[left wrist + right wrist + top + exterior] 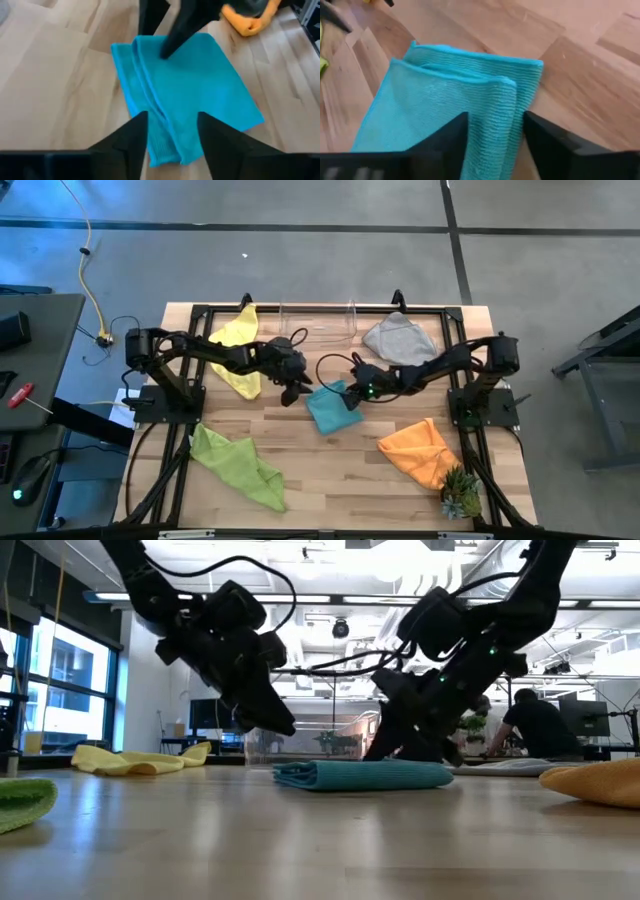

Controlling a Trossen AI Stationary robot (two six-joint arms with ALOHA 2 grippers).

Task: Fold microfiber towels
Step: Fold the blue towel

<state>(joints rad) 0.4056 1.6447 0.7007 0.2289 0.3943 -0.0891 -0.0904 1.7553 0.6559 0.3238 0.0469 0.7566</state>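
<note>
Ribbed teal blue microfiber towel [333, 408] lies folded into a soft, layered rectangle at the centre of the pale wood-plank counter [330, 470], its stacked edges showing fine woven ridges. The left gripper [293, 392] hangs just off the towel's upper-left corner and the right gripper [357, 393] over its upper-right edge; both pairs of dark, wedge-shaped fingers stand parted, gripping nothing.

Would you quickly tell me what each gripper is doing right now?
Left gripper: open, holding nothing, over the folded teal towel.
Right gripper: open, holding nothing, at the same towel's edge.
</note>
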